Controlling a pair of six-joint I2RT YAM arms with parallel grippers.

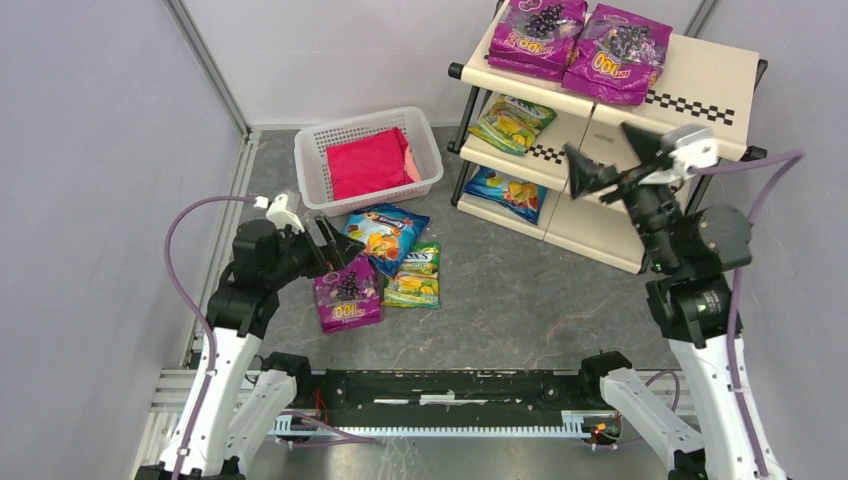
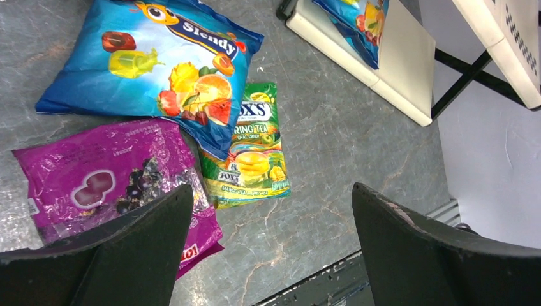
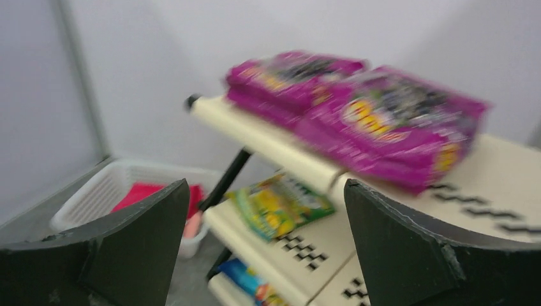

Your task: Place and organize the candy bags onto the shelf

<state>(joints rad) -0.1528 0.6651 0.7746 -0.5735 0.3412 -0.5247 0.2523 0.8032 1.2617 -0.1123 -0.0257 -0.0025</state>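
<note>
Three candy bags loose on the bench, left of centre, just in front of the white basket [image 1: 312,160]: blue "Slendy" bag [image 2: 153,64], green "FOX'S" Spring Tea oval candy bag [image 2: 252,150], purple grape bag [image 2: 102,175] nearest the front edge. Shelf [image 1: 700,75] at the back-right corner: top-tier purple bags [image 1: 540,35], middle-tier green bag [image 1: 513,122], bottom-tier blue bag [image 1: 508,190]. Left gripper [image 2: 268,197] is released, empty, over the purple grape bag. Right gripper [image 3: 265,191] is released, empty, in front of the shelf.
</note>
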